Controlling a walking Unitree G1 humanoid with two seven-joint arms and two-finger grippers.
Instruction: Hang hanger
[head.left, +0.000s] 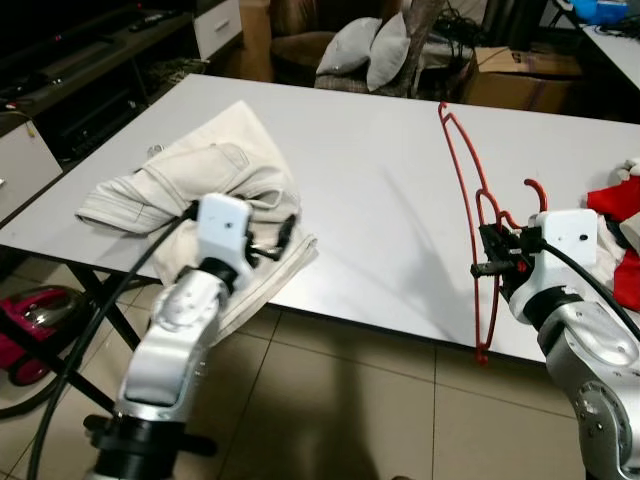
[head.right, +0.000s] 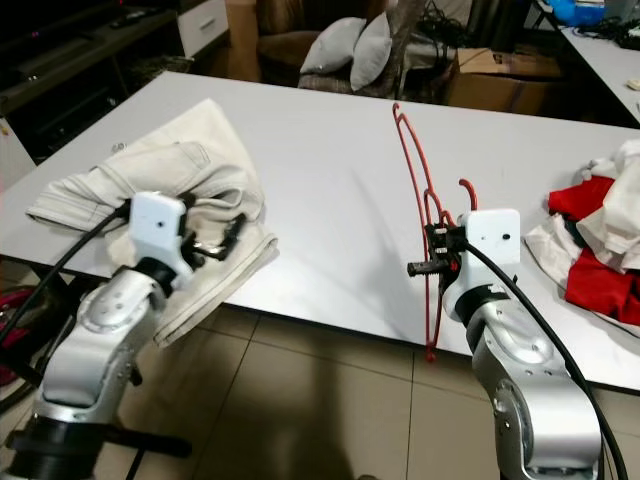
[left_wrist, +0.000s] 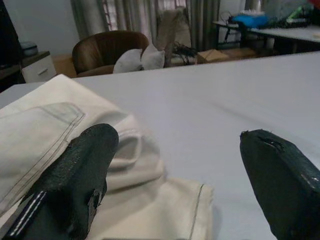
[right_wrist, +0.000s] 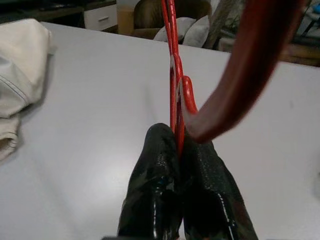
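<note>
We see a wide white table (head.left: 400, 190), and on its left part a pair of cream trousers (head.left: 190, 175) lies crumpled, one corner drooping over the near edge. At the table's right end sits a heap of red and white clothes (head.right: 600, 250). Between them, toward the right, the red hanger (head.left: 468, 190) stands on edge — its long frame runs from the table's middle out past the near edge, hook pointing up beside the wrist.

The right gripper (head.left: 492, 262) is clamped on the hanger's frame; in the right wrist view we find both black fingers (right_wrist: 152, 200) pressed together with the thin red bar pinched between them, and the hook looming large and blurred close to the lens.

The left gripper (head.left: 272, 238) hovers over the trousers' near corner, fingers (left_wrist: 75, 180) spread wide apart — nothing between them but cloth and tabletop beyond.
</note>
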